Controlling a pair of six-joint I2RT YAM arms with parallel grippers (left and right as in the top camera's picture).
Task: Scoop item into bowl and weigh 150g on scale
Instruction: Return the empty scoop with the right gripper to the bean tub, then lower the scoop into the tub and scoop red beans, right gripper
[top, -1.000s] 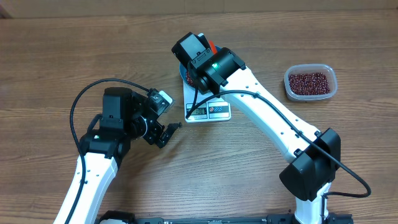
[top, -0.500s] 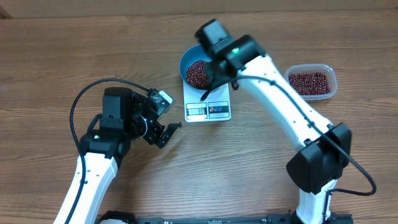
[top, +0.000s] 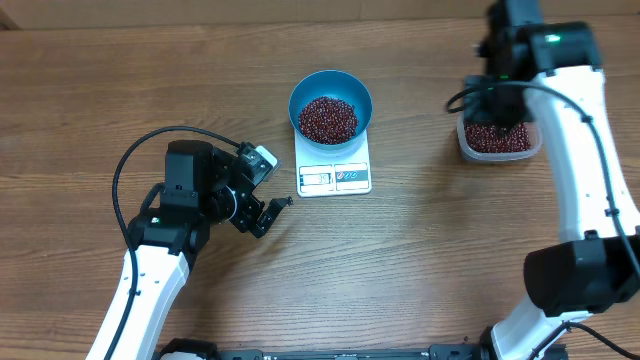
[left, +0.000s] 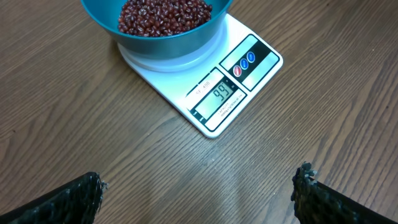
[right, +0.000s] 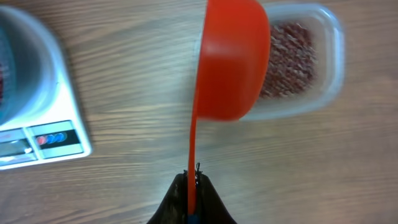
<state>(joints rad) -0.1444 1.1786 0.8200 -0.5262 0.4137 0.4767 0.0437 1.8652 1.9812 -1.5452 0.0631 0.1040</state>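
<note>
beans (top: 328, 118): tiny maroon ovals in two heaps, one in the blue bowl (top: 300, 95), one in the clear tub (top: 500, 155)
blue bowl: one, sitting on the single white scale (top: 335, 177)
scoop (right: 231, 62): one, orange, over the tub
right gripper (right: 191, 183): clamped on the scoop's handle
left gripper (left: 198, 180): jaws wide, empty

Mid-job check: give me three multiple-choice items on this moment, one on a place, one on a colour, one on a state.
1. Where is the bowl?
A) on the scale
B) beside the scale
C) under the scale

2. What colour is the scoop?
A) blue
B) orange-red
C) white

3. How is the left end effector?
A) shut on the scoop
B) shut on nothing
C) open

Answers:
1 A: the bowl sits on the scale's platform, above its display.
2 B: the scoop, held by the right end effector over the tub, is orange-red.
3 C: its fingers stand wide apart with nothing between them.
</note>
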